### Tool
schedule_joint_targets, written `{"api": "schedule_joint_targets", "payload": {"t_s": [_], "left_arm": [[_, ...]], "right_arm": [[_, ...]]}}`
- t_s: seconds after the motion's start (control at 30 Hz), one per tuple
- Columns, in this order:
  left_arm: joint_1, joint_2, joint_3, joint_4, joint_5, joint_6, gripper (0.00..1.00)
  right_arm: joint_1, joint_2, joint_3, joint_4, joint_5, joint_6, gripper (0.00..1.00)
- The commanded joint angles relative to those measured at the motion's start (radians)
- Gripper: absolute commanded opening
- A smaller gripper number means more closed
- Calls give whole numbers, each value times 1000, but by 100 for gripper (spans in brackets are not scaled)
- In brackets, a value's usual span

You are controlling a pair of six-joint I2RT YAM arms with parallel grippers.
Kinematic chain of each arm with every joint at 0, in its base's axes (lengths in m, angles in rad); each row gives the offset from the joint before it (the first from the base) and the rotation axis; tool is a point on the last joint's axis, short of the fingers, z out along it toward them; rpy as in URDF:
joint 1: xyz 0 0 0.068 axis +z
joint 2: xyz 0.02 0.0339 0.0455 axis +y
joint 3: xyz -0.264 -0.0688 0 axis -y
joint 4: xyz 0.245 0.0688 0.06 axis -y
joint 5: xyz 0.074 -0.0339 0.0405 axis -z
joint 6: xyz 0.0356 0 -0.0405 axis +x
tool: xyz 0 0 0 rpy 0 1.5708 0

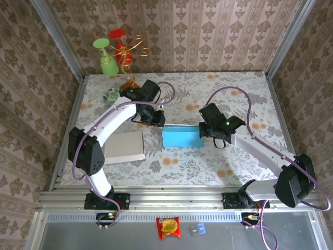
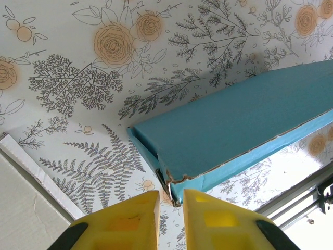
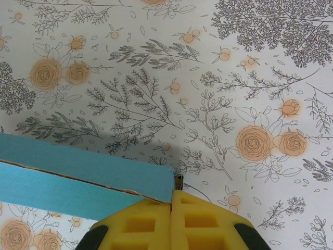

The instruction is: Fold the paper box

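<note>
Left claw (image 2: 170,204): we pinch the flat blue paper box (image 2: 244,130) corner between our pads.
Right claw (image 3: 171,204): clenched on the opposite corner.
Technique: we keep tension even.

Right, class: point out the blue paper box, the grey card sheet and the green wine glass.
blue paper box (image 1: 181,138), top external view, middle of its top face
grey card sheet (image 1: 125,147), top external view, centre of the sheet
green wine glass (image 1: 107,66), top external view, on its body

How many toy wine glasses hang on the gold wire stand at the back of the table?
2: a green glass on the stand's left side, a red glass above it toward the middle. Others could be hidden behind them.
</note>
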Motion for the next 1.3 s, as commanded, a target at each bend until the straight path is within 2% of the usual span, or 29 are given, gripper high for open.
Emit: {"api": "schedule_joint_targets", "payload": {"t_s": [0.0,0.33,0.7,1.27], "left_arm": [[-7,21,17,-8,-5,19,21],[-11,37,23,1,-16,17,20],[-5,21,4,7,0,2,6],[4,-18,-78,48,40,-47,4]], "right_arm": [[12,15,-8,-92,2,20,0],[12,9,-13,-96,2,16,0],[12,14,-6,-93,5,18,0],[33,14,-7,-95,35,34,0]]}}
